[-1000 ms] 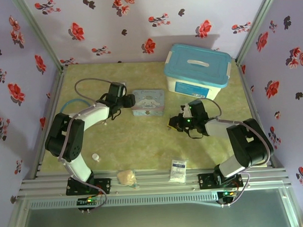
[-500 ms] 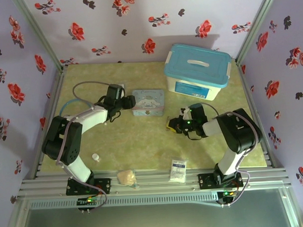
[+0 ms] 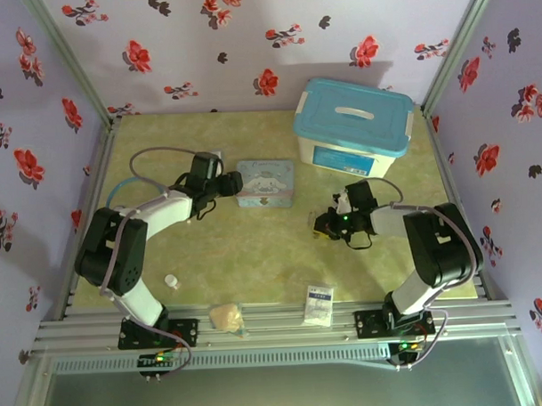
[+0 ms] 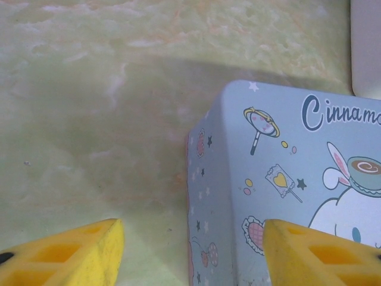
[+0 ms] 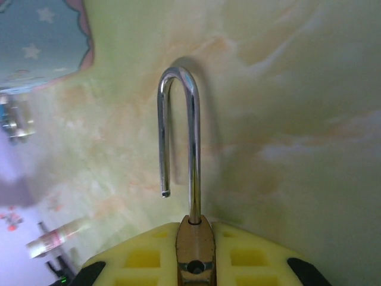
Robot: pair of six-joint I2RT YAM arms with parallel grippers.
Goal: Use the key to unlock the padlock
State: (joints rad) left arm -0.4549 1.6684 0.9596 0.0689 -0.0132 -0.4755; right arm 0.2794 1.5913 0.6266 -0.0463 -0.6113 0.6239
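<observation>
My right pincer (image 5: 193,243) is clamped on the padlock (image 5: 194,161): its brass body is wedged between my yellow pads (image 5: 137,257), and its silvery shackle juts ahead over the table (image 5: 297,89) with one leg hanging free. Most of the body is buried or cut off below. My left pincer (image 4: 190,241) gapes astride the blue tin (image 4: 286,149) corner.

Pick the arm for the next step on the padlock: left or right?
Right. Its jaws are shut on the padlock, whose shackle is already sprung free at one end. The left jaws stand open at the tin's corner, holding nothing.
</observation>
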